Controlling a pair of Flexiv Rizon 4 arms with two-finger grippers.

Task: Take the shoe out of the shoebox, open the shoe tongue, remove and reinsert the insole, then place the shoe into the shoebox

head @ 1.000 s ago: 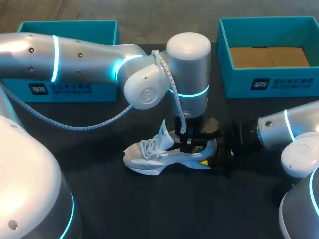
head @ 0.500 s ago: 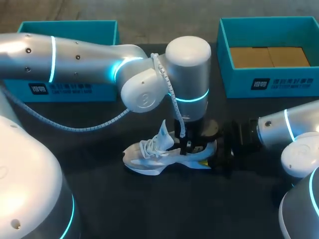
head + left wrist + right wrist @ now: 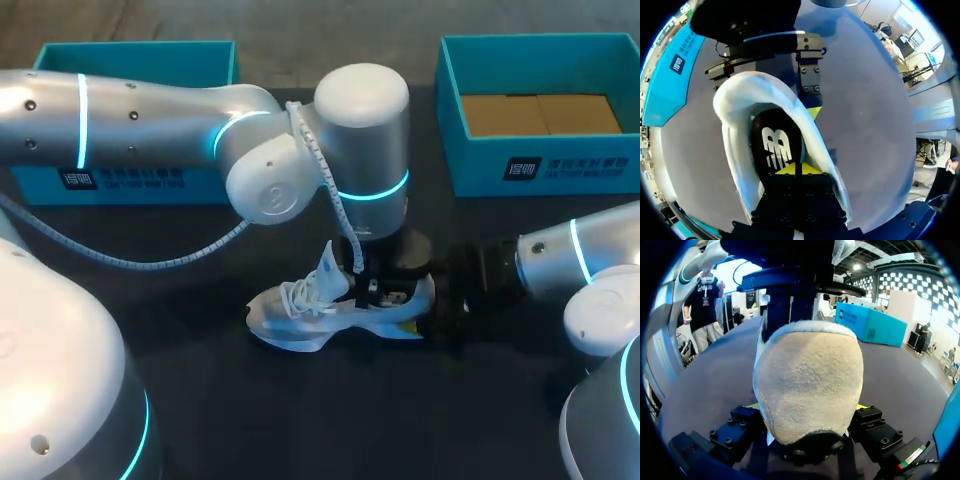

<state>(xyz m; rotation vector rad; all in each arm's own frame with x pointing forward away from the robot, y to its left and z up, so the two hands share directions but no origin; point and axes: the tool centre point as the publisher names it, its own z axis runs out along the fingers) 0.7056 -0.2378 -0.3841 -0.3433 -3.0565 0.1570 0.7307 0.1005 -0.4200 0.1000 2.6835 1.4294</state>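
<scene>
A white shoe (image 3: 320, 308) lies on its sole mid-table, tongue pulled up and toe pointing left. My left gripper (image 3: 376, 290) reaches straight down into its opening. In the left wrist view the yellow tips of that gripper (image 3: 796, 169) are pressed together on the black insole (image 3: 775, 142), a thin dark edge pinched between them. From the right, my right gripper (image 3: 432, 318) holds the shoe's heel. The pale heel (image 3: 807, 375) fills the gap between its black fingers (image 3: 740, 426). The teal shoebox (image 3: 540, 165) stands at the back right, showing brown cardboard inside.
A second teal box (image 3: 130, 175) stands at the back left, behind my left arm. The dark tabletop (image 3: 380, 420) lies bare in front of the shoe. My left arm's grey cable (image 3: 150, 255) hangs low over the table's left half.
My left arm has shifted slightly to the left above the shoe. The shoe and my right arm have stayed in place.
</scene>
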